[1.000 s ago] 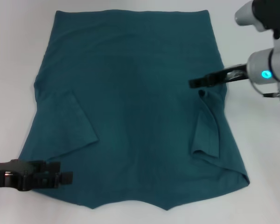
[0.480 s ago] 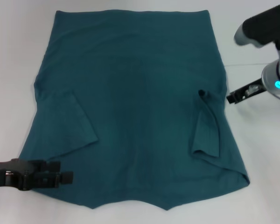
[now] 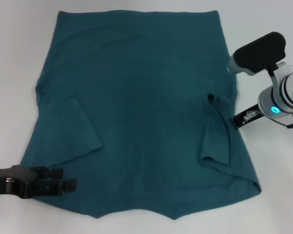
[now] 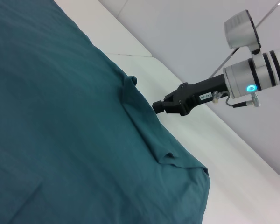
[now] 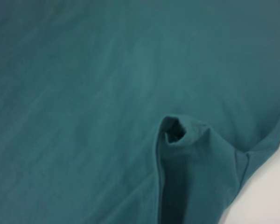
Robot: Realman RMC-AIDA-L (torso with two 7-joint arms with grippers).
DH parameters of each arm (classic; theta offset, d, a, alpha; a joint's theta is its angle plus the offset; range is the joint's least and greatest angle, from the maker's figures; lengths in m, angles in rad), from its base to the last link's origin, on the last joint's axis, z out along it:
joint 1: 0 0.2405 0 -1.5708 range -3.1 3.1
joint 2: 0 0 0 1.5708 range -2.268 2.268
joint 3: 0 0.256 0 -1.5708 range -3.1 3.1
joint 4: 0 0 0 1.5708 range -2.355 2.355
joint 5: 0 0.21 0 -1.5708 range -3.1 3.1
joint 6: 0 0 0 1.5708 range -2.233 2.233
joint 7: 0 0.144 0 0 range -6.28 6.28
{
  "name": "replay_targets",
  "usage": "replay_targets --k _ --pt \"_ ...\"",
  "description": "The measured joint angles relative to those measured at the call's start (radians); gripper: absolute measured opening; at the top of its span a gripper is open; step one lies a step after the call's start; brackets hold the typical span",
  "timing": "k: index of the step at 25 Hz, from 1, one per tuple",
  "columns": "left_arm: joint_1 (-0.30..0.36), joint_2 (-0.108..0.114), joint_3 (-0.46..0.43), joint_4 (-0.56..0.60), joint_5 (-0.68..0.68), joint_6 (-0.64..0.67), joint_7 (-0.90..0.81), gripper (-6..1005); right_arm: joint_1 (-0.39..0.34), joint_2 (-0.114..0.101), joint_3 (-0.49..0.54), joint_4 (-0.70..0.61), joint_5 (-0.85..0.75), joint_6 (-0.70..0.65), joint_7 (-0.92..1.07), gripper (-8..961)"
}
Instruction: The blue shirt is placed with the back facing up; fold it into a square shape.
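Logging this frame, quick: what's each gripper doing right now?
Left gripper: over the shirt's near left corner, open.
Right gripper: beside the shirt's right edge, holding nothing, cannot tell if open or shut.

You get bright, even overhead light with only faint shadows on the white bench (image 3: 278,195), no glare, a sharp head view, and a soft, blurred right wrist view.

The right hand (image 4: 159,106) hovers just beside the blue shirt's (image 4: 60,140) rumpled edge.
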Motion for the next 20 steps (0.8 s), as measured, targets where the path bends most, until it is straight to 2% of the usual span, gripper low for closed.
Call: replay_targets --k 6,10,16,20 --pt "-0.002 0.000 0.000 0.000 0.000 0.000 -0.001 848 0.021 0.007 -0.037 0.052 0.042 0.027 -0.010 -1" --pt "-0.002 -0.001 0.000 0.000 0.000 0.000 -0.004 848 0.027 0.007 -0.091 0.065 0.155 0.041 -0.044 -2" --pt "0.003 -0.002 0.000 0.000 0.000 0.001 -0.004 848 0.052 0.005 -0.098 0.103 0.320 0.069 -0.132 -2" --pt "0.005 -0.002 -0.003 0.000 0.000 0.007 -0.004 847 0.073 0.008 -0.100 0.124 0.346 0.096 -0.144 -1"
